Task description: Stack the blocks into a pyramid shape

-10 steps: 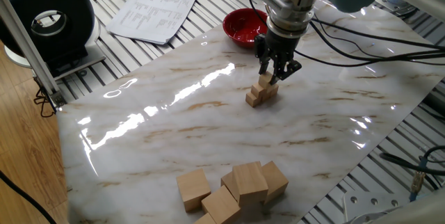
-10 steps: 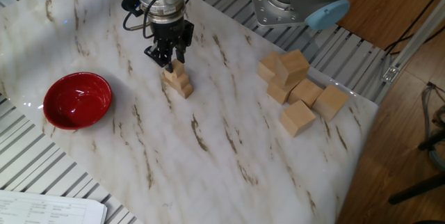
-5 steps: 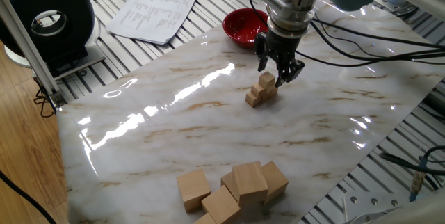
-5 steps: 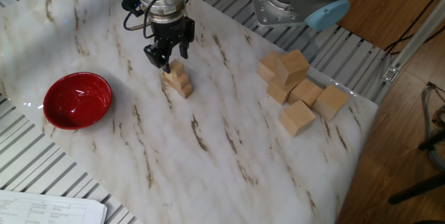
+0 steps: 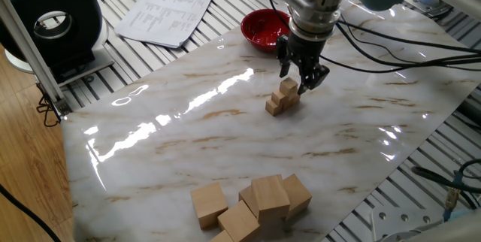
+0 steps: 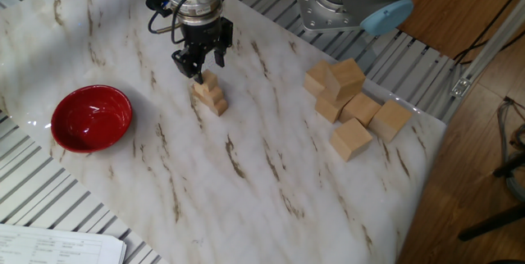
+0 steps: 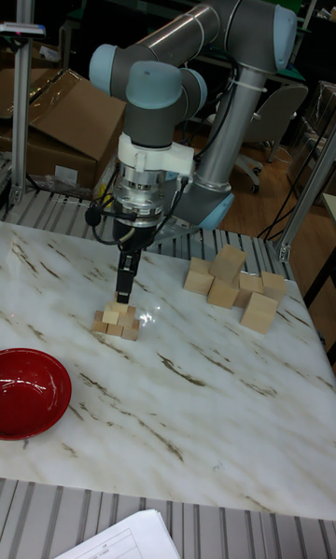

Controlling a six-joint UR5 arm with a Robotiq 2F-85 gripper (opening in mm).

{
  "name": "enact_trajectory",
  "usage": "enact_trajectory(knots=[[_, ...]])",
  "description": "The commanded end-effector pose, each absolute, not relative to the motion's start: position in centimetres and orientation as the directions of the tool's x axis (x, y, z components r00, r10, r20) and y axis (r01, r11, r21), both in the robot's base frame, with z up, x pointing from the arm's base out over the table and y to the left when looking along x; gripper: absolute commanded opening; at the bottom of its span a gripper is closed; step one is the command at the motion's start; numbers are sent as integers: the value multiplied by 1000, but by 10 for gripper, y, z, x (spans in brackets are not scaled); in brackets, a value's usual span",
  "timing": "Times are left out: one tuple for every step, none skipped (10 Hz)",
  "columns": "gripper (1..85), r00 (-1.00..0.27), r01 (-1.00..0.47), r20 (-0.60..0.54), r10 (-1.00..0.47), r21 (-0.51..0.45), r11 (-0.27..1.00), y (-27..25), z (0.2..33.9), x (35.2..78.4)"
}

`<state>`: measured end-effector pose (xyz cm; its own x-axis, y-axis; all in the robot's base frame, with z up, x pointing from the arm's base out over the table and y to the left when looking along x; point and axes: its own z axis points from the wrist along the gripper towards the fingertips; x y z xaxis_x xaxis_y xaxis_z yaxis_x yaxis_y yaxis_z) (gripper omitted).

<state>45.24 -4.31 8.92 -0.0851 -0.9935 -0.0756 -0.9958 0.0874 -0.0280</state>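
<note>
Item 1, tool: my gripper (image 5: pixel 303 79) hung point-down just above the small pyramid, its two fingers parted a little wider than one small cube, gripping nothing. In both fixed views I saw no clear gap between the fingertips (image 6: pixel 198 74) and the top cube, so I could not log it as clear of the stack.

Item 2, task pieces: the blocks (image 5: pixel 283 97) stood directly beneath the gripper as a stepped pile on the marble tabletop (image 5: pixel 225 137), with a wider bottom row and a single cube on top (image 7: pixel 117 319). I could not count the cubes for certain from any view.

Item 3, container: a red bowl (image 6: pixel 91 117) sat on the tabletop's edge, to one side of the gripper and well apart from it. I saw nothing inside it.

Item 4, other stock: a loose cluster of larger wooden cubes (image 6: pixel 350 104) lay far from the gripper, near the table's opposite edge, some leaning on one another
</note>
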Motion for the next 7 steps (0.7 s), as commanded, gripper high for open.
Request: enact_trajectory(knots=[[583, -118, -992, -88, -989, -33, 122, -30, 96, 455], [580, -125, -991, -79, -989, -37, 128, -27, 97, 456], [577, -129, -990, -70, -989, -47, 132, -22, 96, 460], [570, -149, -986, -74, -986, -61, 153, -11, 92, 463], [570, -165, -983, -78, -983, -71, 171, -2, 88, 467], [567, -180, -979, -77, -981, -83, 186, 6, 83, 469], [560, -190, -975, -72, -979, -105, 197, 13, 77, 472]])
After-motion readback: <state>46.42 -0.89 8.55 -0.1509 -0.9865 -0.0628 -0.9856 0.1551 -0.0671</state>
